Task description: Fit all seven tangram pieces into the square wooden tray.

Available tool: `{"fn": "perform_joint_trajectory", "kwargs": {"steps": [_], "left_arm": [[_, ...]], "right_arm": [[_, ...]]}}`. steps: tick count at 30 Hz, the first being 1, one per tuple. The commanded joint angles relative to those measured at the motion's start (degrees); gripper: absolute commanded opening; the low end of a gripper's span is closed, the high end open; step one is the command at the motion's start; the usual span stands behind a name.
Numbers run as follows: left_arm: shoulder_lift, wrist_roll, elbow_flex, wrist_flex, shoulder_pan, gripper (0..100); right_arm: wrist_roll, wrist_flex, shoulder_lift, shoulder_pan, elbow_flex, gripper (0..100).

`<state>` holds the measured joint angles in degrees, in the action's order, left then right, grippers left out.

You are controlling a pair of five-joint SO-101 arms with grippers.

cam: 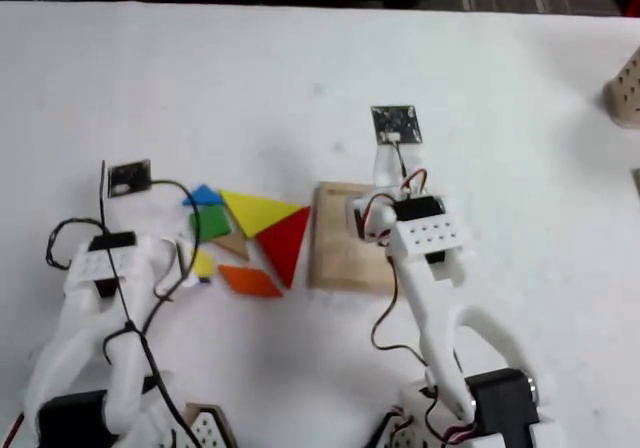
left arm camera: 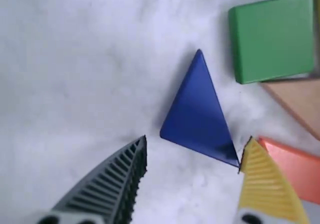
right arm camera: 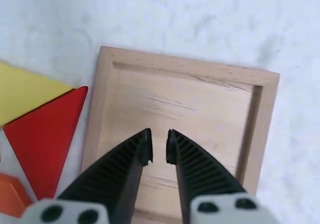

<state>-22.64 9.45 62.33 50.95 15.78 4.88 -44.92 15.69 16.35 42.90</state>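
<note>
- The left gripper (left arm camera: 194,146) stood wide open low over the worktop (left arm camera: 75,59). Its fingers sat either side of the blue triangle (left arm camera: 197,114) and had not closed on it.
- A green square (left arm camera: 272,36), a tan piece (left arm camera: 300,104) and an orange piece (left arm camera: 295,164) lay just beside that triangle.
- The right gripper (right arm camera: 159,146) hung over the square wooden tray (right arm camera: 105,109), narrowed to a slim gap and carrying nothing.
- The tray held no piece. From above, the red triangle (cam: 285,243) and yellow triangle (cam: 258,211) lay at its nine o'clock, the red one almost at its rim.
- I took this for the first pick, with the blue triangle lined up for a grasp.
- Next, I reckoned, the left gripper had to drop, pinch the triangle squarely and carry it toward three o'clock into the tray. The right gripper would have to move off the tray first.
</note>
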Motion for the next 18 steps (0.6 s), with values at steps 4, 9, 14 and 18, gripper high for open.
{"fn": "perform_joint_trajectory", "kwargs": {"steps": [4, 9, 14, 18], "left_arm": [[-0.5, 4.8, -1.4, -1.5, -1.7, 32], [-0.6, 5.2, -2.1, -1.9, -1.5, 31], [-0.5, 8.2, -3.3, -1.9, -1.8, 31], [-0.5, 8.7, -3.2, -3.6, -1.7, 31]], "right_arm": [[0.9, 0.7, 3.7, -0.2, -0.1, 5.2], [0.9, 0.6, 3.7, -0.2, 0.0, 5.2], [0.9, 0.6, 3.7, -0.2, 0.0, 5.2], [0.9, 0.6, 3.7, -0.2, 0.0, 5.2]]}}
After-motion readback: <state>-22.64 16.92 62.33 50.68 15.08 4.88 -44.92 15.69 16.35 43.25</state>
